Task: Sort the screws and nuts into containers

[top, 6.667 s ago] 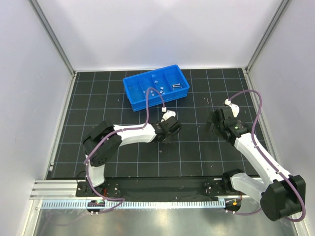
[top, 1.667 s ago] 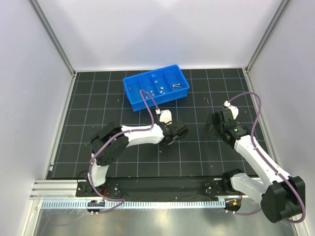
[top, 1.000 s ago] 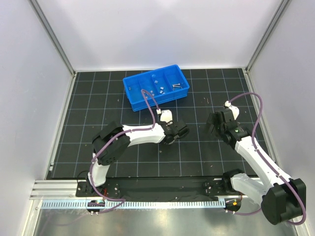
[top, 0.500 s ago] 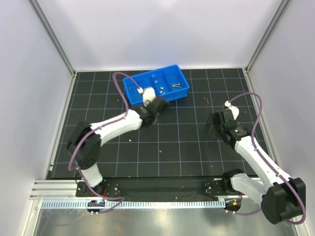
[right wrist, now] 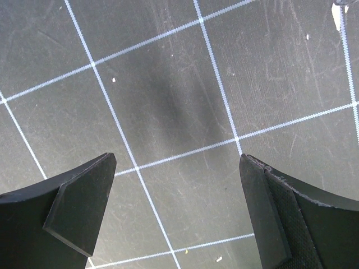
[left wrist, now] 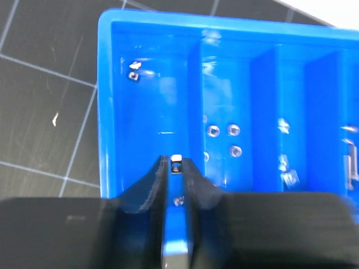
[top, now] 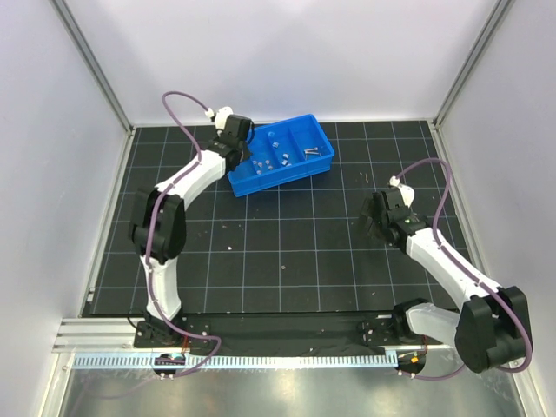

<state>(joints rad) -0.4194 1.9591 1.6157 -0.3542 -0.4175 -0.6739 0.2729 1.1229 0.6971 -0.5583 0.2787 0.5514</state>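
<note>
Right gripper [right wrist: 178, 165]: it is held wide open, low over the bare mat [right wrist: 168, 84], at about 3 o'clock from the mat's centre. Nothing is between its fingers.
Loose bits: a few pale specks [top: 228, 246] are seen on the mat between the arms. They are too small to be told as screws or nuts.
Left gripper [left wrist: 174, 171]: it is closed on one small nut [left wrist: 175, 164], which is pinched at the very fingertips above the tray.
Tray [left wrist: 104, 101]: it is placed at 12 o'clock on the mat, with four sections side by side. The left gripper is over its 9 o'clock end.
Contents: at least two nuts lie in the end section, a group of nuts [left wrist: 213, 130] in the second one, and screws [top: 314, 151] at the 3 o'clock end.
Step in hand: the drop of the small nut is judged to be close.
Next move: the fingertips are just beside the divider [left wrist: 194, 112]. A slight shift toward 3 o'clock is probably needed, then the jaws must be opened.
In the way: the nut may be caught by the divider's edge. No other obstacle is seen.
</note>
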